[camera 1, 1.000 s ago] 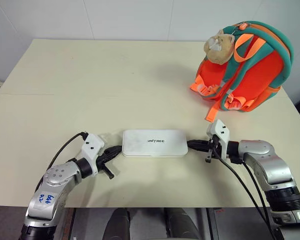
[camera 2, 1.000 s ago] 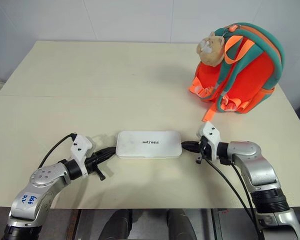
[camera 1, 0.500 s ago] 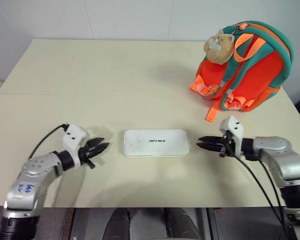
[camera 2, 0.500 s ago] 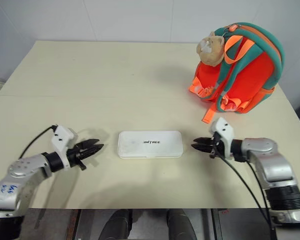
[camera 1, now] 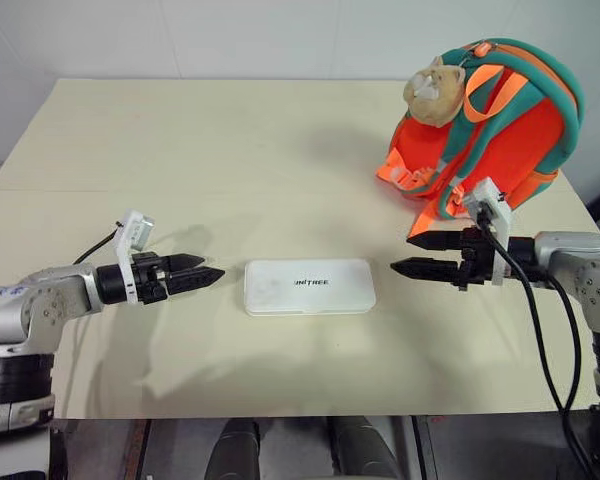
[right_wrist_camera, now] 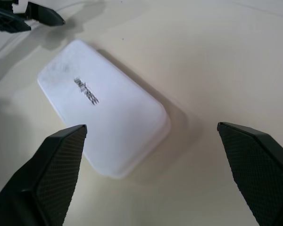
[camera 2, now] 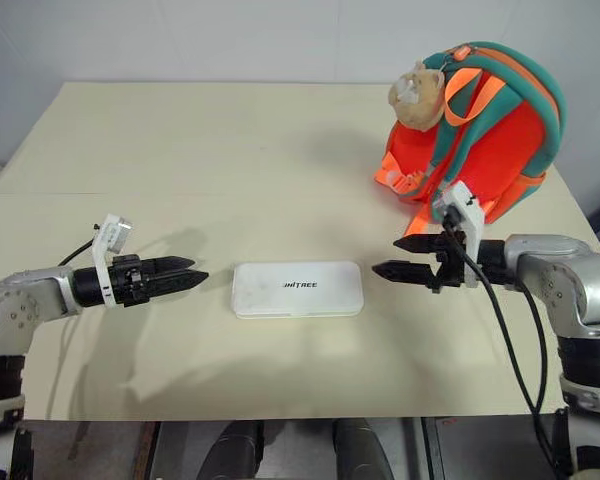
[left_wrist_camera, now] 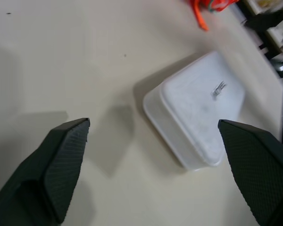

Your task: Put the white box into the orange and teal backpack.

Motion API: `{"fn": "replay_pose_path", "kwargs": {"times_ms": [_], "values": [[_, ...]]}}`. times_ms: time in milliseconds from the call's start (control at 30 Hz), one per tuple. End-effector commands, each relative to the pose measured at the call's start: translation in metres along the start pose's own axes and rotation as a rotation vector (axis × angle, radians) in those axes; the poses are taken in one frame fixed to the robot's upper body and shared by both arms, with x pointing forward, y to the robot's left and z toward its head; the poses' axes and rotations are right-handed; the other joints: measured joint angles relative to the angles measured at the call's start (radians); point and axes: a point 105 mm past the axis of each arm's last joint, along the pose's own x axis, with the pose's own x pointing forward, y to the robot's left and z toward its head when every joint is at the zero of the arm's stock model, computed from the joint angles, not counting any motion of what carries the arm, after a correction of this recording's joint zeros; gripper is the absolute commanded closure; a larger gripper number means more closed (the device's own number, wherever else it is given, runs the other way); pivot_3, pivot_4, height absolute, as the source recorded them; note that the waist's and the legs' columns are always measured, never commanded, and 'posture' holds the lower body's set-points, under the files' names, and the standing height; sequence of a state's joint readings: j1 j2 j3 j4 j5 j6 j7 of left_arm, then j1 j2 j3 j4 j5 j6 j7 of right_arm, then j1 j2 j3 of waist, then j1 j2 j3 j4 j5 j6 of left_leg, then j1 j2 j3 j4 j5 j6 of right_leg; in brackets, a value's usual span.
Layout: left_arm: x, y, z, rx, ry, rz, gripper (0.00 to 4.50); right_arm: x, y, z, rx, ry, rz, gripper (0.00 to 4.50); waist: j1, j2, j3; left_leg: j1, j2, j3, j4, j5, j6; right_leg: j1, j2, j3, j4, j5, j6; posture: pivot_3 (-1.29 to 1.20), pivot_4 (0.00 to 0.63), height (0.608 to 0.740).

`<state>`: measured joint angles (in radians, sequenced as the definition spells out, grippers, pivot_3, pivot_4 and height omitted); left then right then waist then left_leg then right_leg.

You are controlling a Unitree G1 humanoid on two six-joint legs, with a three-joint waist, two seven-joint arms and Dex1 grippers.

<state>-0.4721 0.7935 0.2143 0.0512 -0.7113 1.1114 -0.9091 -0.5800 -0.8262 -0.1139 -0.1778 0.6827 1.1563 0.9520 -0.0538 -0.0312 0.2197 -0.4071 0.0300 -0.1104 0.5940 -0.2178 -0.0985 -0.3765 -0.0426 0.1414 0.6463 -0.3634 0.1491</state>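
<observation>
Lying flat on the cream table (camera 1: 180,150), the white box (camera 1: 309,287) sits between the two hands in the left eye view, its long sides facing the robot; left hand (camera 1: 202,270) just off one short end, right hand (camera 1: 412,254) just off the other, neither touching, both with fingers spread wide and holding nothing. Orange and teal backpack (camera 1: 490,130) stands upright at the far right of the table, well apart from the box, tan plush cat toy (camera 1: 432,88) at its top; no opening visible from here. Right eye view: same layout, nothing added. Left wrist view: box seen end-on between the spread fingers (left_wrist_camera: 61,165), rounded corners, a raised top panel with small dark lettering, faint seam around the side. Right wrist view: lid slightly scuffed, lettering clear, box casts a narrow shadow, so it lies flush on the table. Judgement: a rigid moulded plastic case, probably light, smooth and likely slippery; too flat for an easy top pinch. Best taken by squeezing the two short ends together, one hand each, keeping it level.
</observation>
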Motion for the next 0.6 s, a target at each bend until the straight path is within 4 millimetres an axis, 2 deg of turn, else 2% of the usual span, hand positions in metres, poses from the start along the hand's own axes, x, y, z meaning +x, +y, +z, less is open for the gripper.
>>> {"fn": "replay_pose_path", "kwargs": {"times_ms": [33, 200, 333, 467, 600], "values": [[-0.001, -0.008, 0.005, -0.059, 0.013, -0.070, 0.00, -0.004, 0.017, 0.013, 0.019, -0.025, 0.029, 0.02, 0.001, 0.000, 0.000, 0.000, 0.000, 0.000, 0.000, 0.000, 0.000, 0.000, 0.000, 0.000, -0.001, 0.000, 0.000, 0.00, 0.150, 0.740], [-0.005, -0.001, -0.003, -0.175, 0.071, -0.025, 0.00, -0.008, 0.022, 0.008, 0.107, -0.013, 0.020, 0.02, 0.000, 0.000, 0.000, -0.001, 0.000, 0.000, -0.001, 0.000, 0.000, -0.001, 0.000, 0.000, -0.001, 0.000, 0.000, 0.00, 0.150, 0.740], [-0.014, -0.005, -0.009, -0.293, 0.099, -0.050, 0.00, -0.004, 0.033, 0.002, 0.155, -0.013, 0.054, 0.02, -0.005, 0.000, 0.000, -0.001, 0.001, 0.000, -0.001, 0.000, 0.000, -0.001, 0.000, 0.000, 0.000, 0.000, 0.000, 0.00, 0.150, 0.740], [-0.015, -0.006, -0.015, -0.375, 0.107, -0.057, 0.00, 0.002, 0.044, -0.017, 0.183, 0.067, 0.080, 0.02, -0.002, 0.000, 0.000, -0.001, 0.000, 0.000, -0.001, 0.000, 0.000, -0.001, 0.000, 0.000, 0.000, -0.001, -0.001, 0.00, 0.150, 0.740], [-0.008, -0.008, -0.028, -0.403, 0.162, -0.069, 0.00, 0.008, 0.041, -0.029, 0.217, 0.095, 0.059, 0.02, 0.000, 0.000, 0.000, -0.001, 0.000, 0.000, -0.001, 0.000, 0.000, -0.001, 0.000, 0.000, 0.000, -0.001, -0.001, 0.00, 0.150, 0.740]]}}
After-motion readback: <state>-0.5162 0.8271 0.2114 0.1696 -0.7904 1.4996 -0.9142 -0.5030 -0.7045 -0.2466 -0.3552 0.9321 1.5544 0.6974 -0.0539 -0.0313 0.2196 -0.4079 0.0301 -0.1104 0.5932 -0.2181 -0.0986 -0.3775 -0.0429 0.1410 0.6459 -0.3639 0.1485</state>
